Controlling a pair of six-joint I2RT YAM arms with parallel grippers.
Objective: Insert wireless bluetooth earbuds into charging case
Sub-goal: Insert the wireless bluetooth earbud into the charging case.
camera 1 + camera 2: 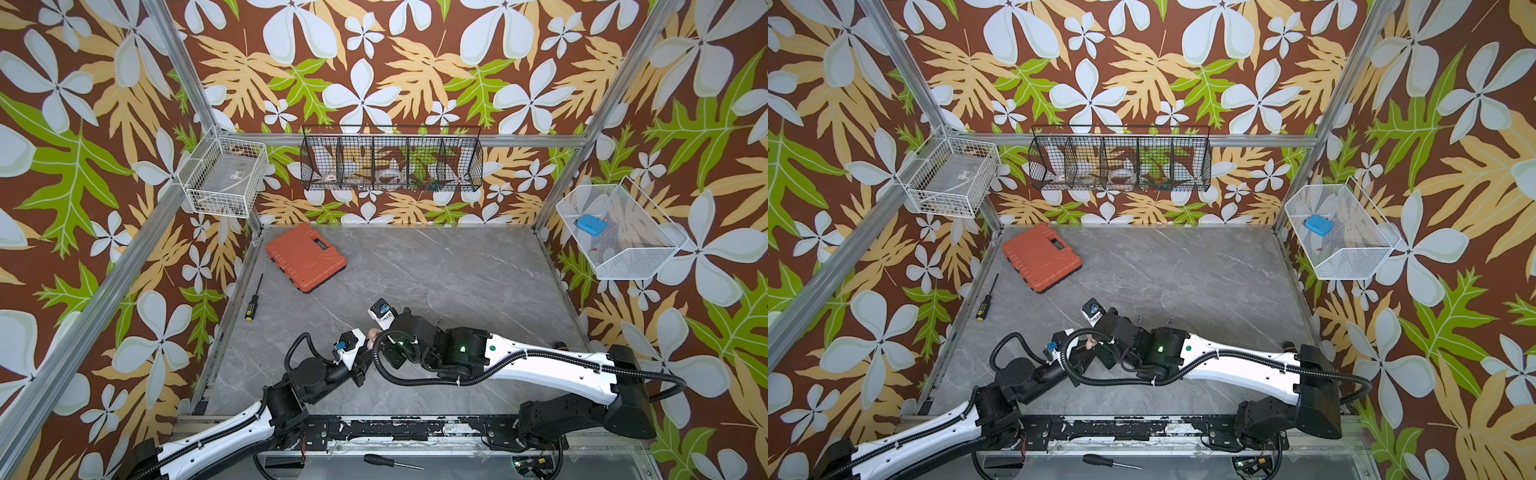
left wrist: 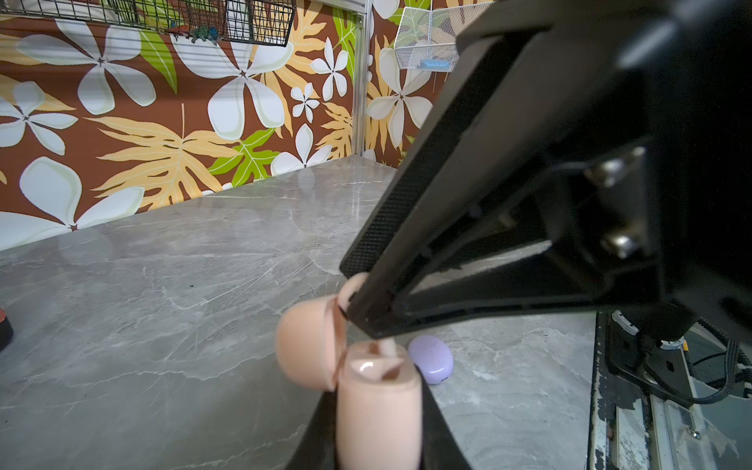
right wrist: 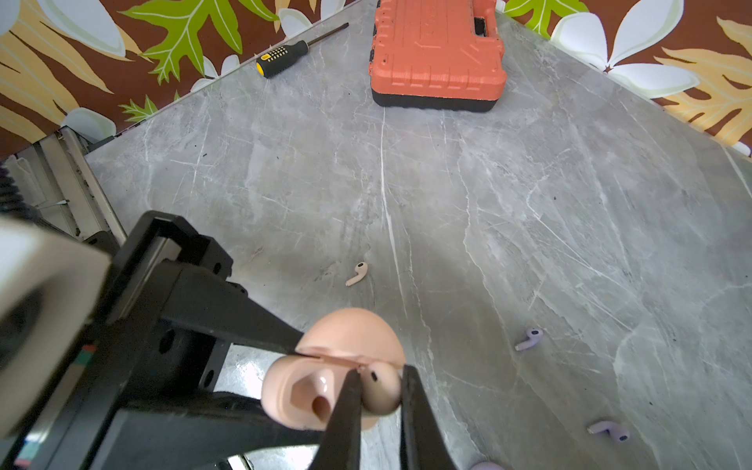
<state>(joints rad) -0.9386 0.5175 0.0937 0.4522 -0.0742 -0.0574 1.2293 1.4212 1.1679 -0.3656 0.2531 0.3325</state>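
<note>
Right wrist view: the right gripper [image 3: 381,382] is clamped on a pink earbud [image 3: 382,401], poised at the mouth of the pink charging case [image 3: 293,390]. The left gripper [image 2: 376,403] is closed tight on the case's body, and the lid [image 3: 354,329] is swung open. From the left wrist view the earbud's stem points down and appears to dip into one well of the case. How deep it sits cannot be told. The neighbouring well looks empty.

Standing here, the margin looks thin. If the stem meets the well's rim at a slant, a downward push could twist the small case in the left jaws or lever it out altogether. Letting go before the earbud is seated would likely let it tip over the edge and drop to the table [image 3: 508,203]. The right jaws work just beside the open lid, so a careless withdrawal could knock it shut on a half-seated earbud, and the two tools stand close enough to collide.

A second pink earbud [image 3: 357,273] waits on the table. A lavender earbud [image 3: 529,339], a second lavender earbud [image 3: 608,430] and a closed lavender case [image 2: 431,360] also lie there.
</note>
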